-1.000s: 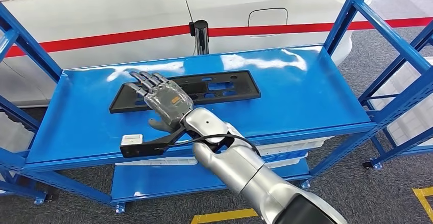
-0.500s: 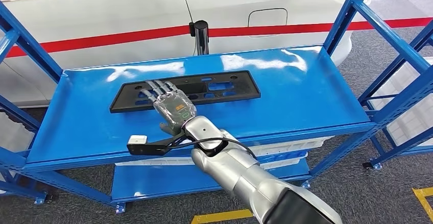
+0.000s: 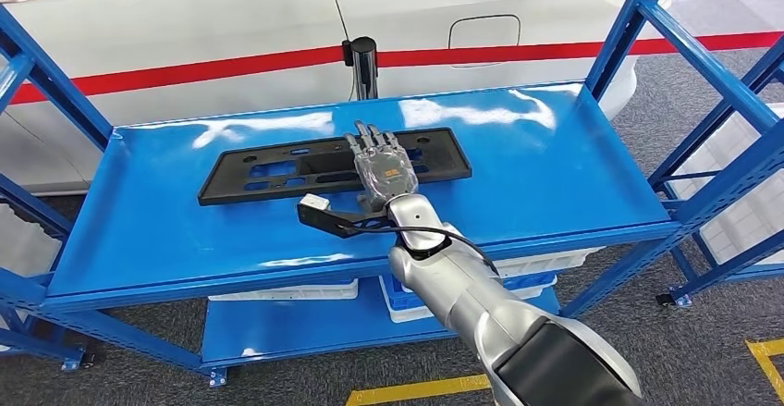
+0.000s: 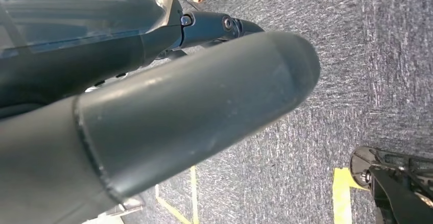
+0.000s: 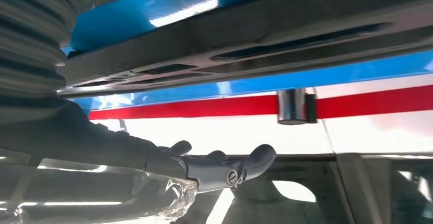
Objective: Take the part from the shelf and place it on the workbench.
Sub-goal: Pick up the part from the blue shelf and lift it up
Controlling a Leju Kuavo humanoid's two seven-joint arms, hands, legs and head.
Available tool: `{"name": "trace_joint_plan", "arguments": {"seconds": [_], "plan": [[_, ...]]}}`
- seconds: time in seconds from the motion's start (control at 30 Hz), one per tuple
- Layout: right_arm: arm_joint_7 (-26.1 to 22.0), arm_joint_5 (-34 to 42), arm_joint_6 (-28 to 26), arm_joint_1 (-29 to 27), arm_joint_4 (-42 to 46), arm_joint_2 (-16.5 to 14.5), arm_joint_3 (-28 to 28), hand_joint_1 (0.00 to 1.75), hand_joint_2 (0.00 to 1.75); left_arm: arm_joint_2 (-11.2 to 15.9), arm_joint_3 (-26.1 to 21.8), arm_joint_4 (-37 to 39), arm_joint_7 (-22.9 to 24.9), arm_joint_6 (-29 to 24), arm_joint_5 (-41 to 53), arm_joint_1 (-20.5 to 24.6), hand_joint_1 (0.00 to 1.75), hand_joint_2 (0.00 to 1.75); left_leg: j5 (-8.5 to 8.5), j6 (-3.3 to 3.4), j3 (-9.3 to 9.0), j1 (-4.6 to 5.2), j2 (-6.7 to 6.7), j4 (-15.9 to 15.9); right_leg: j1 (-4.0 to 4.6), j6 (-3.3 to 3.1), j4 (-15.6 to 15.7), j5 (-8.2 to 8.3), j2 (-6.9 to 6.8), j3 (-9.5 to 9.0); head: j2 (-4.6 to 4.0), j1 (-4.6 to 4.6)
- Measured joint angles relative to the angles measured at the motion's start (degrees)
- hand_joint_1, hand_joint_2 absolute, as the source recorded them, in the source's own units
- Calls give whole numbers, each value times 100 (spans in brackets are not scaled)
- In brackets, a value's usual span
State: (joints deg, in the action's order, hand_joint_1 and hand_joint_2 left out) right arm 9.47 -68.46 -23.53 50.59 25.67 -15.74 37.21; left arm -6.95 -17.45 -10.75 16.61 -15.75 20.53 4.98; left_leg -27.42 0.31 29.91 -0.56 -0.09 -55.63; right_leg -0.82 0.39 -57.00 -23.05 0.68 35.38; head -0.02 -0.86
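The part [image 3: 268, 172] is a long flat black plate with cut-outs, lying on the top blue shelf [image 3: 555, 166] near its back. My right hand [image 3: 384, 167] hovers over the plate's right half, fingers stretched out flat and holding nothing. In the right wrist view the plate [image 5: 286, 35] runs as a dark slab, with a gap between it and my fingers [image 5: 224, 165]. My left hand [image 4: 178, 117] hangs over grey carpet, thumb and fingers extended, nothing in it.
A white car behind a red barrier tape stands close behind the shelf, with a chrome post [image 3: 363, 66] at the back edge. Blue uprights [image 3: 629, 27] frame the shelf. White bins [image 3: 518, 272] sit on the lower level. Another rack [image 3: 740, 175] stands at right.
My right hand has slid right along the plate, from its left end to right of its middle, and reached farther back. The plate has not moved.
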Motion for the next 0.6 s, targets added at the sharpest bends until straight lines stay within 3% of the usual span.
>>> {"name": "trace_joint_plan", "arguments": {"seconds": [0.1, 0.13, 0.6], "plan": [[100, -76, -18, -2, -44, 87, -186, 160, 175, 0, 1, 0, -17, 66, 61, 0, 0, 0, 0, 0, 0, 0, 0, 0, 0, 0, 0, 0, 0, 0, 0, 0], [90, -92, -26, -5, -55, 124, -263, 173, 175, 0, 1, 0, -18, 79, 76, 0, 0, 0, 0, 0, 1, 0, 0, 0, 0, 0, 0, 0, 0, -1, 0, 0], [-347, -347, -95, -201, 17, 259, -937, 175, 175, 0, -1, 0, -336, 146, 134, 1, 0, 0, 0, 0, 0, 0, 1, 0, 0, 0, 0, 0, 1, -3, 0, -1]]}}
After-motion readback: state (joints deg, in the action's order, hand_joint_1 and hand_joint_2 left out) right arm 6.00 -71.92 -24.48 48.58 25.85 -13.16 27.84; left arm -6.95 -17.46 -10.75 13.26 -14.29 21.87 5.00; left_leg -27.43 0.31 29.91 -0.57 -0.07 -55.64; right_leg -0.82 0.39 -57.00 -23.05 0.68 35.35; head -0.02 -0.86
